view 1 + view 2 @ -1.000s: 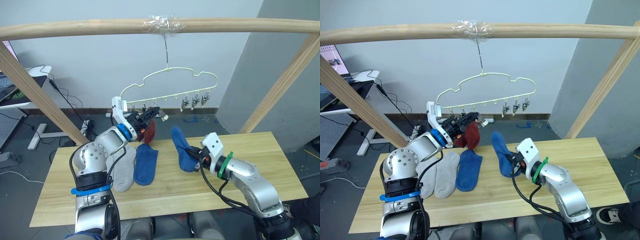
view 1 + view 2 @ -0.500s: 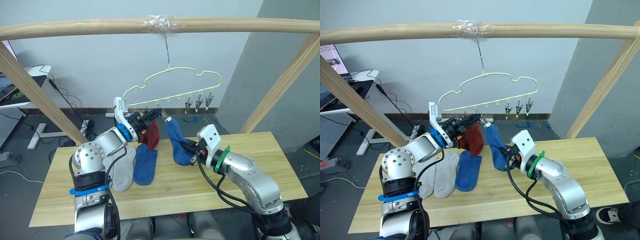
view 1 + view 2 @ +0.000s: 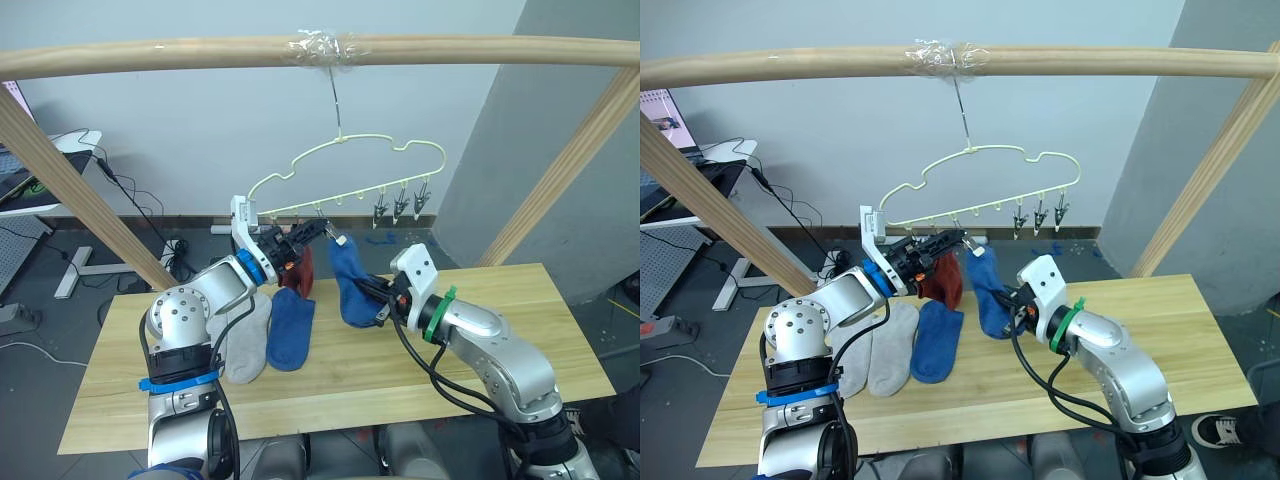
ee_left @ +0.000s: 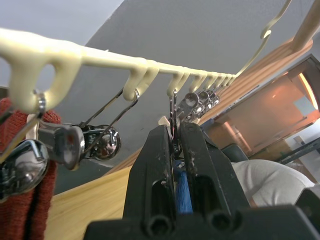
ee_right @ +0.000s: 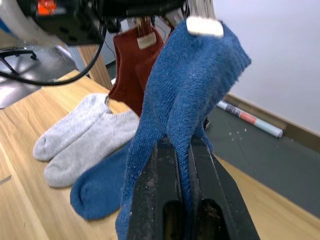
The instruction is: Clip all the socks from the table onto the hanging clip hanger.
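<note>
The pale clip hanger (image 3: 345, 165) hangs from the top pole. My left gripper (image 3: 318, 230) is shut on one of its metal clips (image 4: 173, 117). My right gripper (image 3: 380, 300) is shut on a blue sock (image 3: 347, 278) and holds it upright, its upper end at that clip. A rust red sock (image 3: 298, 268) hangs from a clip just left of it. On the table (image 3: 520, 330) lie two light grey socks (image 3: 245, 335) and another blue sock (image 3: 290, 332). The right wrist view shows the held blue sock (image 5: 192, 80) rising from between my fingers.
The round wooden pole frame (image 3: 150, 52) spans the top, with slanted legs at left (image 3: 80, 200) and right (image 3: 560, 180). Three bare clips (image 3: 400, 205) hang at the hanger's right end. The table's right half is bare wood.
My right gripper has lifted the blue sock up and to the left, bringing its top to the clip that my left gripper holds. The hanger has swung slightly to the right.
</note>
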Controlling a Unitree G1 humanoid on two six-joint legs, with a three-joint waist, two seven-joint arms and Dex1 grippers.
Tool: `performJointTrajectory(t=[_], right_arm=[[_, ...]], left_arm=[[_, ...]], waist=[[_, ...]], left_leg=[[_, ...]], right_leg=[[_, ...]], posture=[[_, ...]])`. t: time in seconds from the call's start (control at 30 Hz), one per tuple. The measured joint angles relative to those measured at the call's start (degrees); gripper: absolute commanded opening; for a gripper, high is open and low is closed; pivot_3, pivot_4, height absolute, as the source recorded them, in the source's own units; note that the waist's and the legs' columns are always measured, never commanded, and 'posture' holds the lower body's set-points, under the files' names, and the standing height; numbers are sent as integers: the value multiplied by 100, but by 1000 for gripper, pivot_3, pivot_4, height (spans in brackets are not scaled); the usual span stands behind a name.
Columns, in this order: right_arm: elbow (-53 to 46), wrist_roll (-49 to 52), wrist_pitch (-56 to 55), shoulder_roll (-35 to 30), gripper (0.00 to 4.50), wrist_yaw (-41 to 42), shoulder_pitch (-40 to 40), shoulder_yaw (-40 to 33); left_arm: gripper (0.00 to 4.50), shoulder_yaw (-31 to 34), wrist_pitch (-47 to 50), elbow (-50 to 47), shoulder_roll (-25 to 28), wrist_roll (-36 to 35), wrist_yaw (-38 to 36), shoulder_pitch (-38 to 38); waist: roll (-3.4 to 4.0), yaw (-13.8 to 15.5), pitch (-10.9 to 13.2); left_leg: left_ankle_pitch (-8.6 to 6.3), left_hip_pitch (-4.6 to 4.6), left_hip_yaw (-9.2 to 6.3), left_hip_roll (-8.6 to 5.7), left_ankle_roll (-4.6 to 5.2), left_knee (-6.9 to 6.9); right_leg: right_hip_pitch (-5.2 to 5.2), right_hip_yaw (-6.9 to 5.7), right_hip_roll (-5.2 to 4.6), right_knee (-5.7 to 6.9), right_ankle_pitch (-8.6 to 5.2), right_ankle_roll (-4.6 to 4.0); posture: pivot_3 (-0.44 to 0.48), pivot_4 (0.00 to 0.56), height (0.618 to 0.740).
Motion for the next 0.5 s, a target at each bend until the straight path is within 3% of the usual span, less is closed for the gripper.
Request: performJointTrajectory(t=[0.03,0.5], right_arm=[[55,-2,-4,31,16,-25,-31,11],[503,-89,-261,130,0,-173,-206,104]], left_arm=[[0,-38,-39,-9,21,8,-22,2],[4325,-136,-374,-182,314,231,-34,258]], waist=[[0,0,0],[1,-2,1]], left_leg=[[0,0,0,0,0,0],[0,-5,-1,2,-1,-4]], right_leg=[[0,1,0,0,0,0],[-5,0,2,-5,0,-1]], posture=[[-134,167,740],[-102,161,740]])
